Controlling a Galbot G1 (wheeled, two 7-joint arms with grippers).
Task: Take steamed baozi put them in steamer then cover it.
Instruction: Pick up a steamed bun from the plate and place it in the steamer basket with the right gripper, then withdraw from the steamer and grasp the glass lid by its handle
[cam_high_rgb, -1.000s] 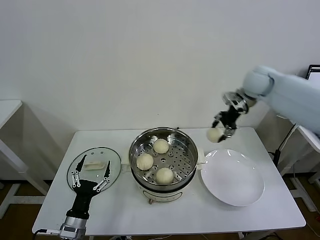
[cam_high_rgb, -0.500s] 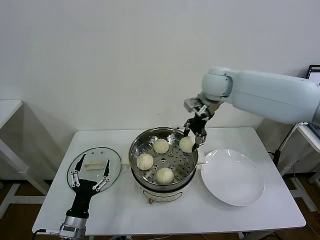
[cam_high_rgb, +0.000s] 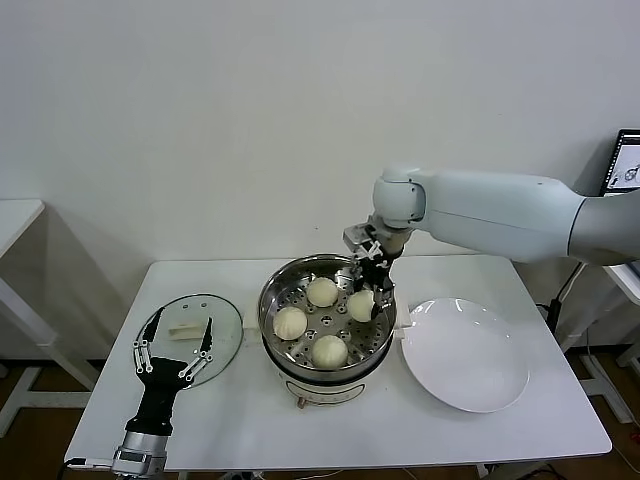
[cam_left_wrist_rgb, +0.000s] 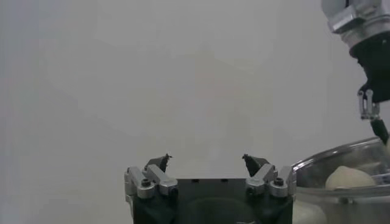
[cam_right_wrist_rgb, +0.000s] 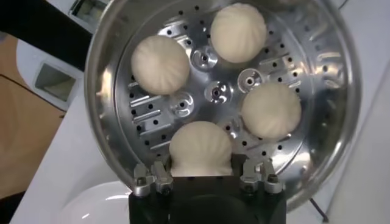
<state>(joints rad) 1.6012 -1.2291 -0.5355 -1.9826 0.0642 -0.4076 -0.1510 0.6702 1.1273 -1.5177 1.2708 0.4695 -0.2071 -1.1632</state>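
Observation:
The steamer stands mid-table with three steamed baozi on its perforated tray. My right gripper reaches down into the pot's right side, shut on a fourth baozi held low over the tray. In the right wrist view that baozi sits between the right gripper's fingers, with the steamer rim around it. The cover, a glass lid, lies flat on the table left of the pot. My left gripper hovers open over the cover's near edge, and the left gripper holds nothing.
A flat white plate lies right of the steamer with nothing on it. The white table's front edge runs close below the pot. A white side table stands at far left.
My right arm swung left from above the plate to over the steamer and lowered the baozi into the pot. The left gripper shifted only slightly over the cover.

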